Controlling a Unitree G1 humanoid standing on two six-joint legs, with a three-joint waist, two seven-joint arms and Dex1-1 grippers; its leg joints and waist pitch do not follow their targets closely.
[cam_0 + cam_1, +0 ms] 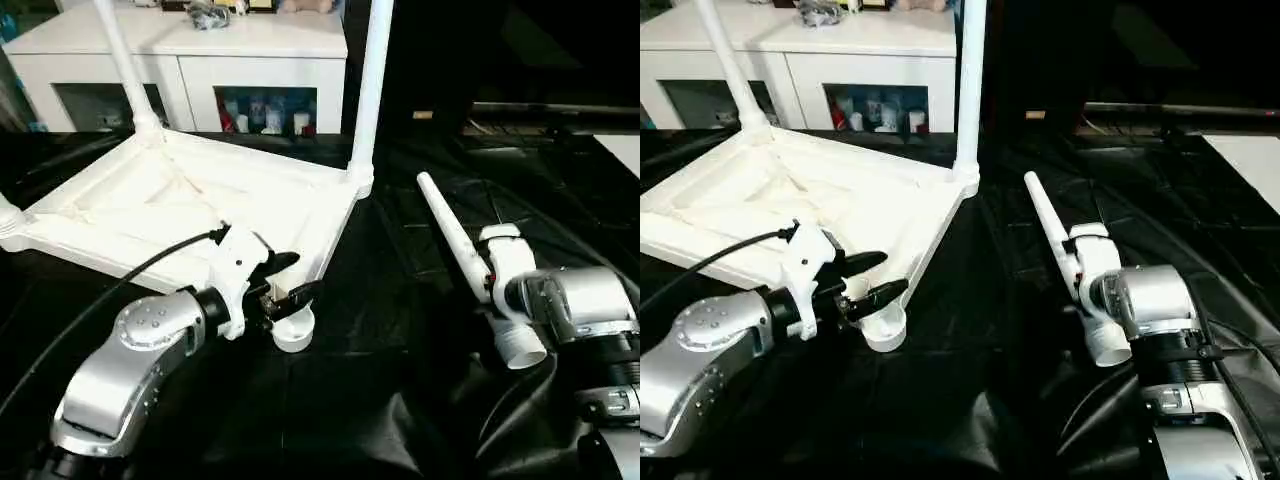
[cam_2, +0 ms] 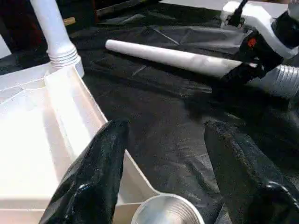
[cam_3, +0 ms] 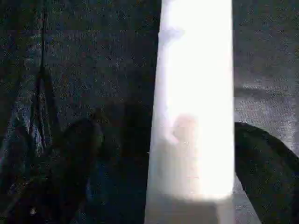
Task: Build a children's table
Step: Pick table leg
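The cabinet [image 1: 180, 60] behind holds small bottles [image 1: 262, 112] in a glass-fronted compartment. The white top [image 1: 190, 205] lies upside down on the black surface [image 1: 400, 330], two legs [image 1: 370, 90] standing in its far sockets. The left tool [image 1: 285, 285] gapes empty over a bare near socket [image 1: 293, 332]. The right tool [image 3: 161, 163] straddles a loose leg [image 1: 455, 240], spread wide beside it.

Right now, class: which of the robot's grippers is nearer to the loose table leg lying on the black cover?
Right. The right gripper straddles the loose leg, a finger on each side. The left gripper sits across the cover, at the tabletop's empty corner socket.
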